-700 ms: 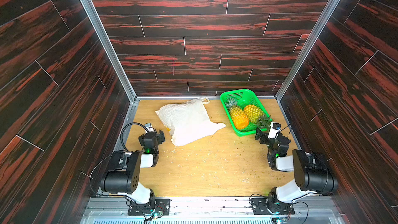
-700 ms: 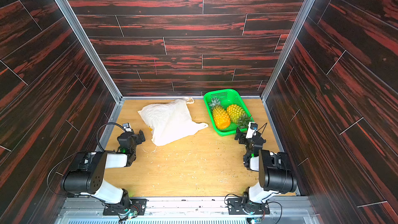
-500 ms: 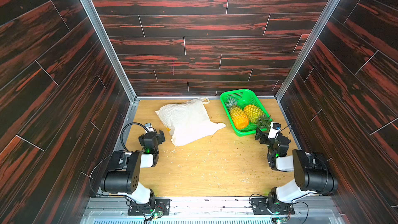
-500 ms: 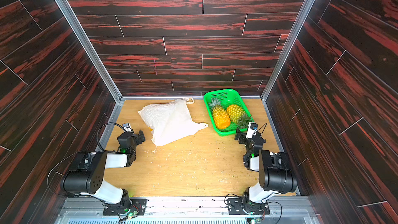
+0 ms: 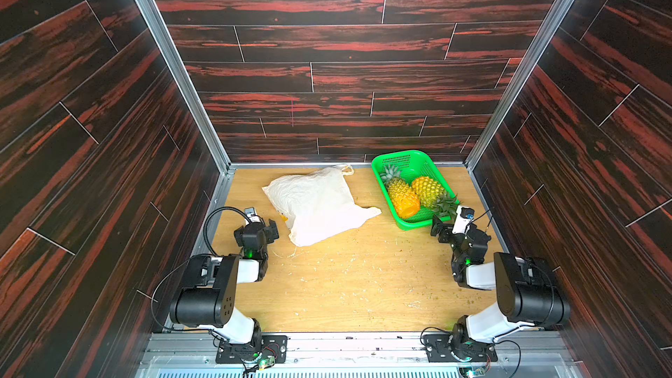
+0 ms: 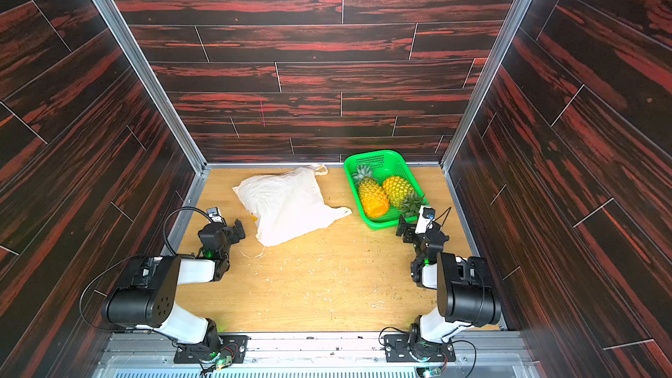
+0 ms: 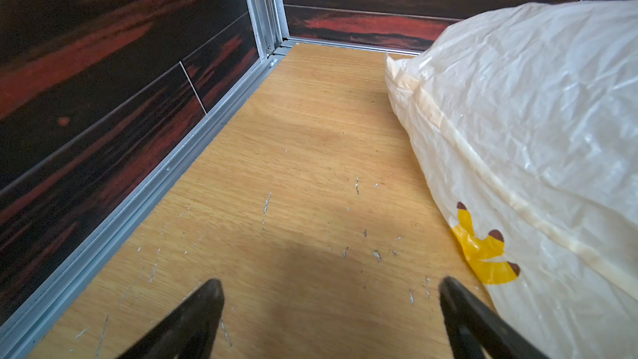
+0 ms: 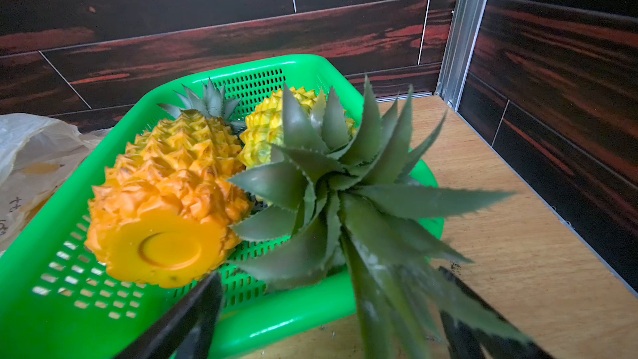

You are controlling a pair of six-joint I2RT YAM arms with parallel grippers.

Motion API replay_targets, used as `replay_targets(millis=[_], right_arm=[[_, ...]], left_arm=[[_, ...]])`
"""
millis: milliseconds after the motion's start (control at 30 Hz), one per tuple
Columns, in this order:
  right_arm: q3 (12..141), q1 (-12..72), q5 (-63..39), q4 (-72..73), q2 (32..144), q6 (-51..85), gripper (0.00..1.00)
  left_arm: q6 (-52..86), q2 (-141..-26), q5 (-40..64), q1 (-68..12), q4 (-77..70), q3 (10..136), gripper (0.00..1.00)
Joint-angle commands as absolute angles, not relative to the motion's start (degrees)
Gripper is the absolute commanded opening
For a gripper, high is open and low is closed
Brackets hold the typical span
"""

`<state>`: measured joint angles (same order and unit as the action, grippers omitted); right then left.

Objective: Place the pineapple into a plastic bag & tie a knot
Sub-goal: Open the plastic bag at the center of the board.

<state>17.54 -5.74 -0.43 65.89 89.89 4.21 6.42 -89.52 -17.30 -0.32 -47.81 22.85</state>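
Two plastic pineapples, an orange pineapple [image 5: 403, 198] and a yellower pineapple [image 5: 428, 190], lie side by side in the green mesh plastic basket [image 5: 400, 157], right of centre in both top views. The crinkly white plastic bag with yellow banana prints [image 5: 316, 205] lies puffed up on the wooden tabletop [image 5: 356, 285], centre-left, near the basket. The left gripper [image 7: 329, 288] sits beside the bag, fingers spread and empty. The right gripper [image 8: 329, 274] is also spread wide, the yellower pineapple's leaves reaching between its fingers, ungripped.

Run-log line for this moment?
white crinkly plastic bag: untied | two yellow pineapples: in green mesh basket | left gripper: open, empty | right gripper: open
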Motion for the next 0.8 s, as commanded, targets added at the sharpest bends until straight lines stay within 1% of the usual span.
replay_targets(millis=[0,233,333,433,533,600,700,767], right_arm=[[18.1,-5.8,-0.4,64.2,89.5,3.8,0.99],[17.4,-6.5,-2.5,65.3,88.7,4.1,0.99],[16.1,-6.4,-2.1,63.6,83.6,3.8,0.99],[13.8,-6.5,1.5,61.6,76.3,5.3,0.99],[13.8,-6.4,5.7,55.2,68.8,10.0,0.99],[15.2,-6.5,6.3,48.8,64.4,14.1,0.99],[21.2,-6.4,6.8,32.7,60.2,21.3,0.99],[26.6,-6.5,4.8,23.1,59.7,22.9,0.99]], left_arm=[[5.8,-88.2,-17.3,0.0,-47.9,23.7,1.00],[5.5,-87.8,-15.6,0.4,-48.7,23.3,1.00],[3.7,-84.2,-12.5,0.4,-47.3,22.8,1.00],[4.2,-75.9,-12.7,0.3,-37.5,23.9,1.00],[4.8,-68.4,-12.9,0.3,-28.4,25.5,1.00],[5.3,-64.3,-12.0,0.4,-23.2,27.1,1.00],[7.1,-60.2,-8.4,0.4,-15.7,31.1,1.00],[9.9,-59.2,-4.4,0.4,-11.7,34.3,1.00]])
